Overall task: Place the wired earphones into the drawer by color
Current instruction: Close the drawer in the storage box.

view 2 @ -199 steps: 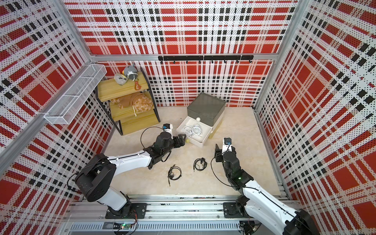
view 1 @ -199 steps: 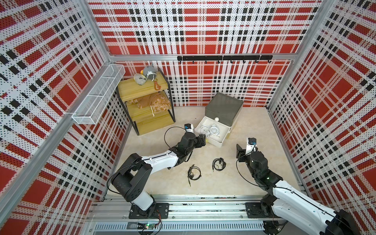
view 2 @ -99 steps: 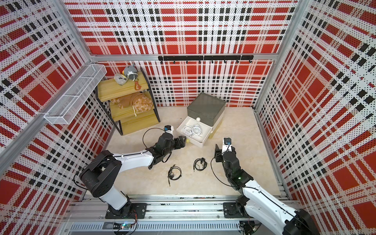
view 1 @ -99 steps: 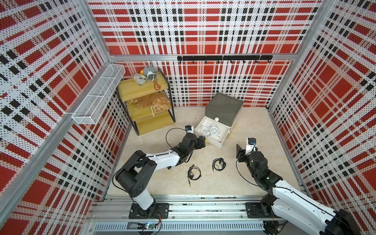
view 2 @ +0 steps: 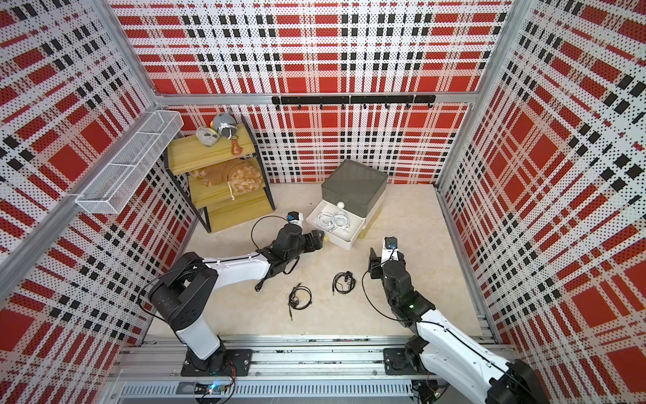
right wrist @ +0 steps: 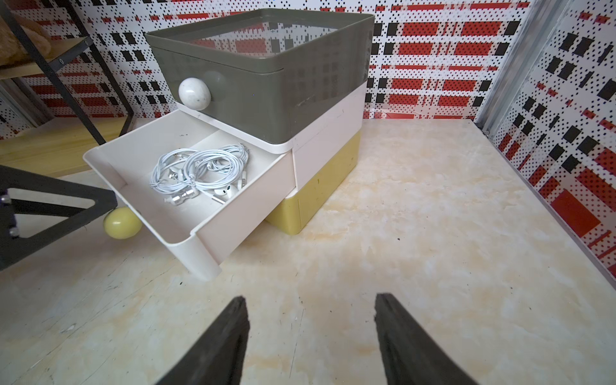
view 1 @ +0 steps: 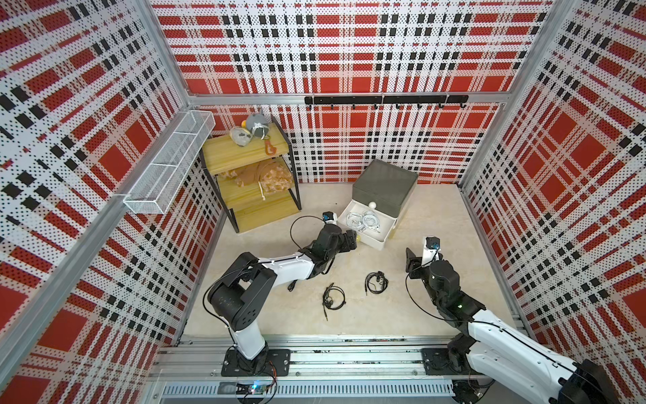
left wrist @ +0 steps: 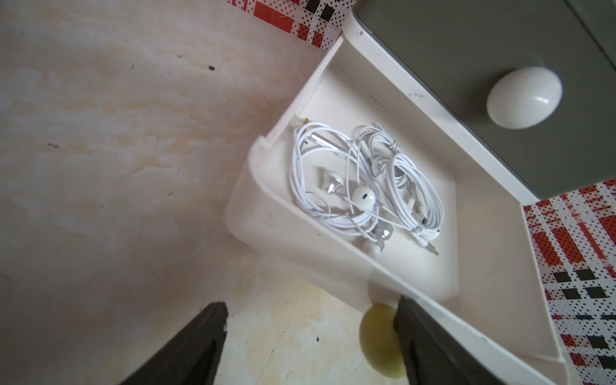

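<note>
The drawer (view 1: 383,189) cabinet stands at the back, with a dark grey, a white and a mustard tier (right wrist: 320,186). Its white drawer (right wrist: 253,200) is pulled out and holds white wired earphones (left wrist: 350,186) (right wrist: 200,170) in coiled bundles. Two black wired earphones (view 1: 334,297) (view 1: 375,282) lie on the floor between the arms. My left gripper (left wrist: 310,308) (view 1: 353,240) is open at the white drawer's front, and one finger touches its yellowish knob (left wrist: 380,340). My right gripper (right wrist: 311,300) (view 1: 419,260) hangs open over bare floor, right of the black bundles.
A yellow wooden shelf rack (view 1: 251,182) with plush toys stands at the back left. A white wire basket (view 1: 167,164) hangs on the left wall, and a black hook rail (view 1: 384,99) runs along the back wall. The grey drawer's white knob (right wrist: 195,93) overhangs the open drawer.
My left arm has shifted its elbow and edged the gripper slightly toward the drawer's knob. The right arm and the black earphones have not moved.
</note>
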### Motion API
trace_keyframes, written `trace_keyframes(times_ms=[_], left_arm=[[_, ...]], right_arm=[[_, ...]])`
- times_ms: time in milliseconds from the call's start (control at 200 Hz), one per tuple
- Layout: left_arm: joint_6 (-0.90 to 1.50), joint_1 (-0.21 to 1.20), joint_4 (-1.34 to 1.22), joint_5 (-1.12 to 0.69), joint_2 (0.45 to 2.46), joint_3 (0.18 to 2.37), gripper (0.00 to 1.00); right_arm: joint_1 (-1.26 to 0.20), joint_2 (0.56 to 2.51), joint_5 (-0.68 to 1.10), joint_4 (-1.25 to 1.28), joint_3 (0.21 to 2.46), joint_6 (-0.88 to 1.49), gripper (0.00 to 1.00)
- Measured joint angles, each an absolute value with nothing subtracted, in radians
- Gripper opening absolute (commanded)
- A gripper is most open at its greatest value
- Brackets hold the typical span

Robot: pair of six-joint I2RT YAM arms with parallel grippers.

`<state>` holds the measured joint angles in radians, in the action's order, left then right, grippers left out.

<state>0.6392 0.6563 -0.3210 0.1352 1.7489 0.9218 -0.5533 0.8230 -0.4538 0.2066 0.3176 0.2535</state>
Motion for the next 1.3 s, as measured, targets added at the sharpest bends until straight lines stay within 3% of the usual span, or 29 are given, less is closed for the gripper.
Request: trace_keyframes(times_ms=[1303], left_arm=[[0.649, 0.616, -0.338, 0.058, 2.04, 1.267, 0.86]], right_arm=[[-0.54, 0.847, -0.465, 0.198, 0.319, 0.273, 0.66]])
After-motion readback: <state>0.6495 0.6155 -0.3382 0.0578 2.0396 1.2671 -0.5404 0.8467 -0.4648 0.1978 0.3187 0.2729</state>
